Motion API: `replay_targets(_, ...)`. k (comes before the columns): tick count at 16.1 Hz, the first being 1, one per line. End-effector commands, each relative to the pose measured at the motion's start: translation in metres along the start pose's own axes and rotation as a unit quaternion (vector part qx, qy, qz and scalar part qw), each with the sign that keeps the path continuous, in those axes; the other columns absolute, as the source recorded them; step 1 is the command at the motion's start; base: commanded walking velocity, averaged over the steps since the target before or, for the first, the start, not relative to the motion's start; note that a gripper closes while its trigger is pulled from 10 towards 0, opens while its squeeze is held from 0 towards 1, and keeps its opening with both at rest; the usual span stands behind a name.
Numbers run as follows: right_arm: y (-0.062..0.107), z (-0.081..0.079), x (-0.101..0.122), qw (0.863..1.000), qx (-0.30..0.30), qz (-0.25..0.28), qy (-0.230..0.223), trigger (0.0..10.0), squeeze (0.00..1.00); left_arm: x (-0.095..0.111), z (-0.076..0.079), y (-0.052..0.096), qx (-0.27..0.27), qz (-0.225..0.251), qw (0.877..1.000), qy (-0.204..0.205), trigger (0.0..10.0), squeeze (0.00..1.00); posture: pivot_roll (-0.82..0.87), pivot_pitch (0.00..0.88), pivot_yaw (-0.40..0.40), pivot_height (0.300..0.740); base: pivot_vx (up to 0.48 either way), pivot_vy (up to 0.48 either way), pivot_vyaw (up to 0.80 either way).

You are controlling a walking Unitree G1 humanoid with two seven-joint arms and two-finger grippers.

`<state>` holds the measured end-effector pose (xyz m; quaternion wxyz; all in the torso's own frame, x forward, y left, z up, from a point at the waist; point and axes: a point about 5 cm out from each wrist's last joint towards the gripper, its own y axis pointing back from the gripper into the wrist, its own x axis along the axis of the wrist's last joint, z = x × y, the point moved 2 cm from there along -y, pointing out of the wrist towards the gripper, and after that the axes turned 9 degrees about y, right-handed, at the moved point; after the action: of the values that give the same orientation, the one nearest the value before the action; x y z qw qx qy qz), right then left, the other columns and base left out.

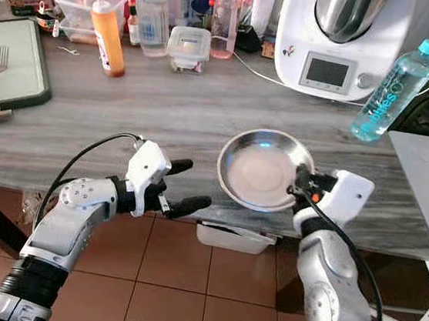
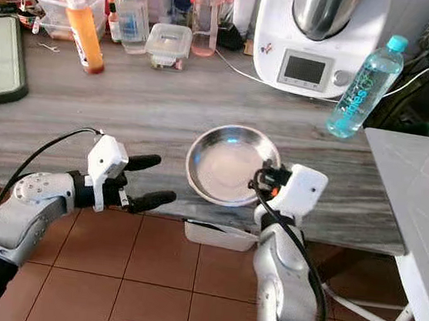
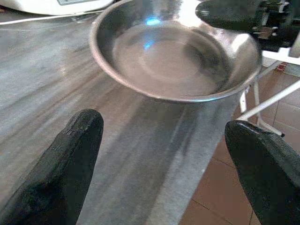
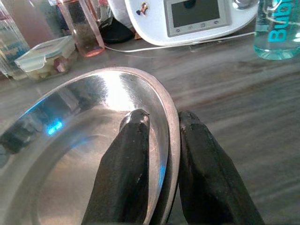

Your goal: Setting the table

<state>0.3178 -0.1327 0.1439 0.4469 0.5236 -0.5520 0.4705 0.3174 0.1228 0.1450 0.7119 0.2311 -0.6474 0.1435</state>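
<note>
At the counter's (image 1: pixel 166 108) front edge, the right gripper (image 4: pixel 161 126) pinches the rim of the steel bowl (image 1: pixel 264 168), one finger inside and one outside, while the left gripper (image 1: pixel 183 186) hovers beside the bowl at that same edge, its fingers spread wide and holding nothing.

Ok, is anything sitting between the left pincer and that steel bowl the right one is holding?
Nothing visible. The left pincer is open at the counter's near edge, with bare grey counter between it and the steel bowl. The right pincer is shut on the bowl's rim, one finger inside and one outside.
</note>
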Motion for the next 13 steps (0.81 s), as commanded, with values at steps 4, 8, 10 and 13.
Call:
replay_targets(4, -0.003, -0.015, -0.012, 0.999, 0.012, -0.017, -0.035, 10.0, 0.0, -0.002, 0.003, 0.004, -0.009, -0.018, 1.0, -0.013, 10.0, 0.0, 0.1, 0.151, -0.035, 0.74, 0.0, 0.0, 0.0)
replay_targets(8, -0.008, -0.013, -0.024, 0.997, -0.002, -0.034, -0.072, 10.0, 0.0, -0.001, 0.001, 0.005, -0.011, -0.022, 1.0, -0.014, 10.0, 0.0, 0.1, 0.152, -0.031, 0.74, 0.0, 0.0, 0.0)
replay_targets(10, -0.011, -0.015, -0.028, 0.995, -0.002, -0.044, -0.089, 10.0, 0.0, -0.001, 0.0, 0.005, -0.012, -0.023, 1.0, -0.015, 10.0, 0.0, 0.1, 0.154, -0.028, 0.74, 0.0, 0.0, 0.0)
replay_targets(13, -0.017, -0.027, -0.036, 0.993, 0.014, -0.06, -0.099, 10.0, 0.0, -0.001, 0.002, 0.004, -0.015, -0.025, 0.999, -0.016, 10.0, 0.0, 0.1, 0.155, -0.025, 0.74, 0.0, 0.0, 0.0)
